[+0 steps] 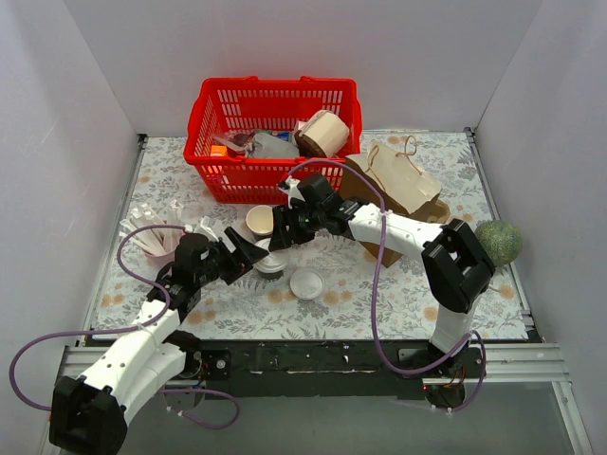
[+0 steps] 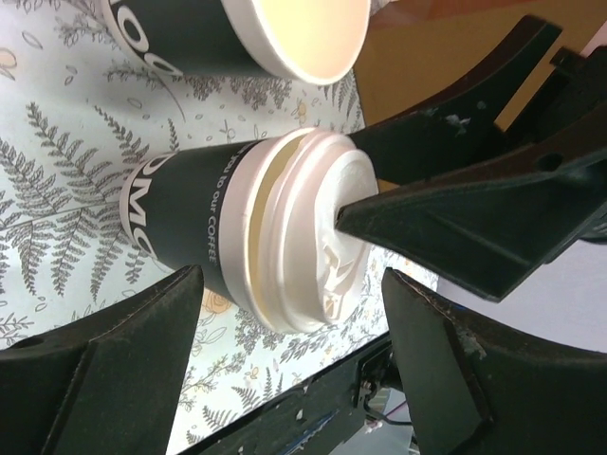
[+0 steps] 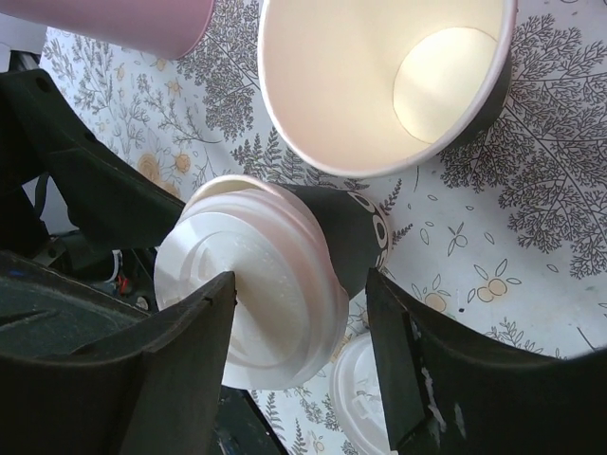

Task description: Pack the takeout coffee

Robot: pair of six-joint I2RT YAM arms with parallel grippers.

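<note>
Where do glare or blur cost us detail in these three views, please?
Top external: evenly lit, sharp throughout. Left wrist: the lid of the takeout coffee glares near-white, relief faint; its own fingers dark, soft. Right wrist: same lid washed out.

The takeout coffee (image 2: 180,227) wall reads, seemingly, "…to our COFFEE" in white

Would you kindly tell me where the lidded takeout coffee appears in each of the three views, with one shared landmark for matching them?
Top external: the takeout coffee stands mid-table, between the two arms' jaws.
Left wrist: it fills the centre, shown sideways with its lid to the right.
Right wrist: it sits lower centre-left, seen lid-first.
Shared landmark: the lidless cup right beside it, at the top edge of both wrist views.
</note>
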